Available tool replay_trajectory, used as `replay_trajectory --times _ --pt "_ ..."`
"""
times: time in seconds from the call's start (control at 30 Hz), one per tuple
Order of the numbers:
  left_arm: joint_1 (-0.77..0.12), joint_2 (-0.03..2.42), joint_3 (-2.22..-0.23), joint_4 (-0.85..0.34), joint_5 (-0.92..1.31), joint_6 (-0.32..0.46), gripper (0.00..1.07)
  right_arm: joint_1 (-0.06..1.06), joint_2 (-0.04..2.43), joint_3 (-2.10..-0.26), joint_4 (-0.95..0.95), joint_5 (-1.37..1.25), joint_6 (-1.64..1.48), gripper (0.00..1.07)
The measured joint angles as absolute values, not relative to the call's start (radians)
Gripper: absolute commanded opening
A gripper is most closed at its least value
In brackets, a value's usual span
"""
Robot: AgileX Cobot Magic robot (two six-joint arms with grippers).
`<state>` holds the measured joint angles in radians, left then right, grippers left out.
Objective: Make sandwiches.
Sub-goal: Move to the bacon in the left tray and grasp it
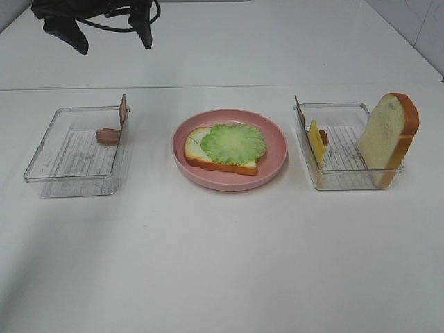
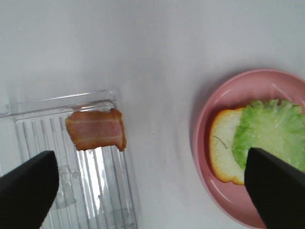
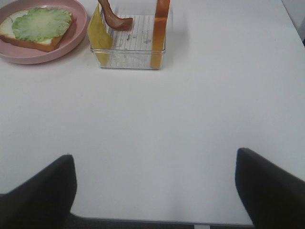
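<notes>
Toward the tabletop's [image 1: 222,263] left edge, my left claw [image 2: 151,157], apart, empty, faces bacon [image 2: 96,129]: next layer atop lettuce [image 2: 271,131], I judge.

Left end effector [image 2: 152,191] spread wide above the white worktop [image 2: 157,52], with one dark finger [image 2: 28,188] over a clear ridged tray [image 2: 107,200] bearing a bacon strip [image 2: 96,130] at its edge, the other overlapping a pink plate [image 2: 202,138] holding a bread slice [image 2: 224,152] topped with a lettuce leaf [image 2: 274,131].
</notes>
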<state>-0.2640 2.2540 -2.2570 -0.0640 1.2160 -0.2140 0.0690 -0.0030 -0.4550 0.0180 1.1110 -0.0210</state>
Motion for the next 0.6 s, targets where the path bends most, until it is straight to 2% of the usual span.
replay_trajectory --times 0.33,0.6 --pt "-0.217 2.314 -2.233 -0.059 1.221 -0.23 0.98 0.069 -0.003 -0.455 0.018 1.11 -0.021 0.87" --pt "-0.216 2.381 -2.23 -0.067 1.221 -0.233 0.98 0.069 -0.003 -0.455 0.018 1.11 -0.021 0.87"
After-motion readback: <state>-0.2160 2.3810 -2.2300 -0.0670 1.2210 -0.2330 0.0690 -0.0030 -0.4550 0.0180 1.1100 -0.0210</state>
